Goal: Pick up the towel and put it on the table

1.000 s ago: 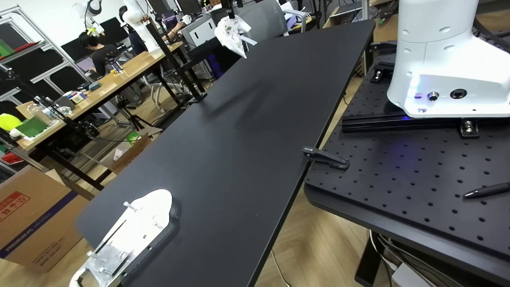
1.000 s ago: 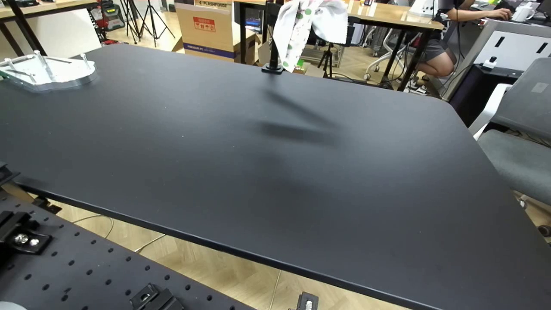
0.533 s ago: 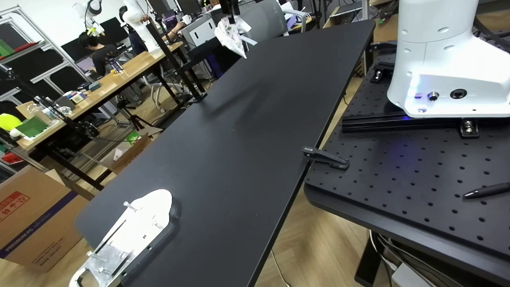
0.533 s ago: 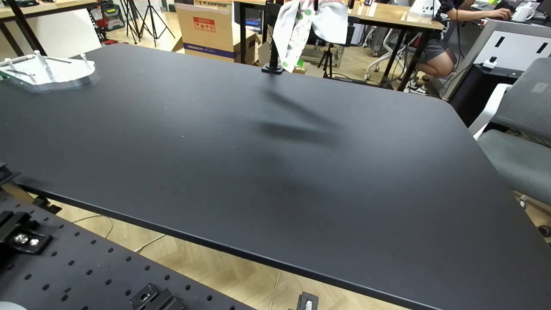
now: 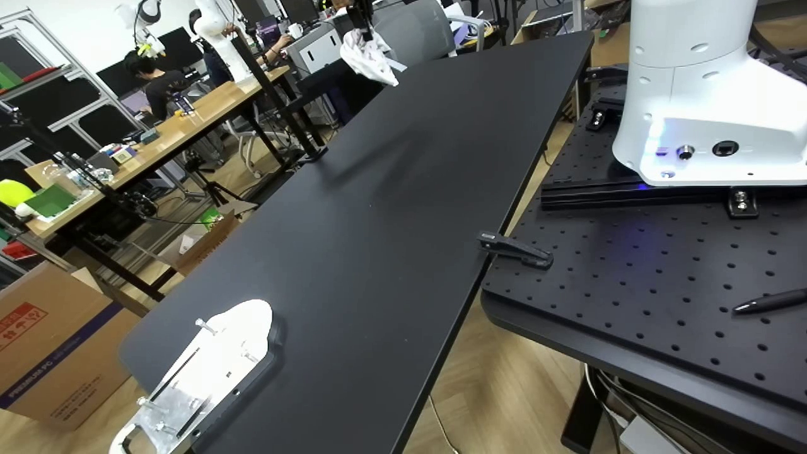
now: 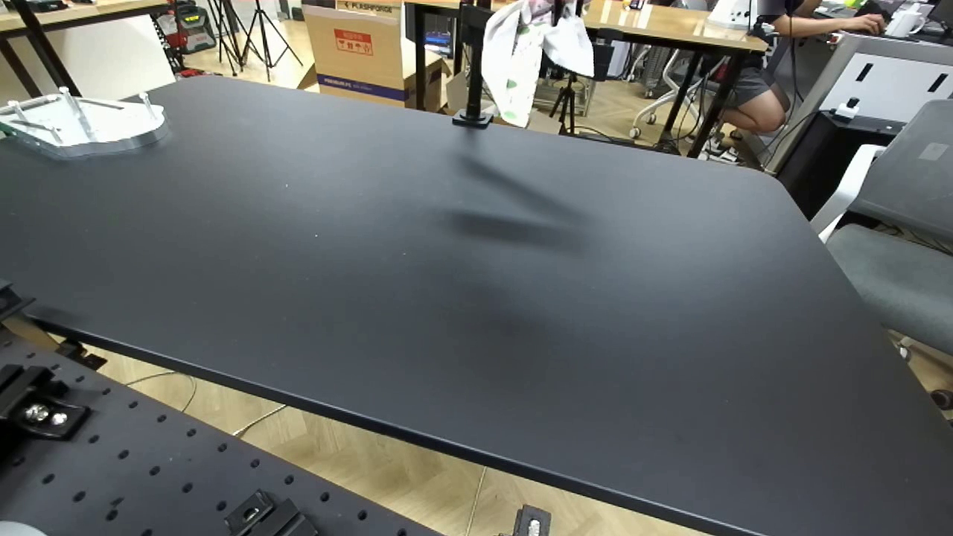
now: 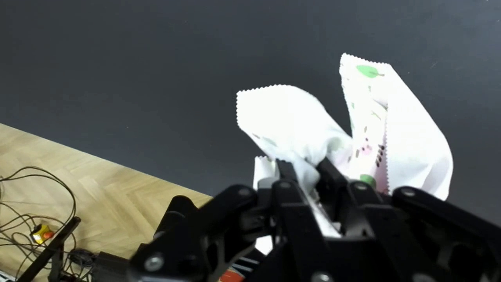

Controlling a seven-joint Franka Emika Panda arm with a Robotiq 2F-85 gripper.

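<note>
The towel (image 7: pixel 289 113), white with green leaf prints and pink patches, hangs in folds high over the black table (image 6: pixel 476 298). In an exterior view the towel (image 6: pixel 514 67) drops in two lobes beside a black post; another exterior view has the towel (image 5: pixel 369 60) over the table's far end. My gripper (image 7: pixel 306 167) pinches a bunched fold of cloth between its fingers in the wrist view. From outside, the gripper (image 5: pixel 363 34) comes down on the towel's top. Whether the cloth still rests on the stand's arm is hidden.
A black post (image 6: pixel 473 67) with a side arm stands at the table's edge. A white plate with metal pegs (image 5: pixel 230 350) lies at one table end. A clamp (image 5: pixel 516 250) bridges the table and the perforated base plate. A grey chair (image 6: pixel 897 216) stands beside the table.
The gripper's fingers have come together on the towel, and its folds have bunched. The hanging lobes have shifted slightly, the lower tip rising a little. The table things have not moved.
</note>
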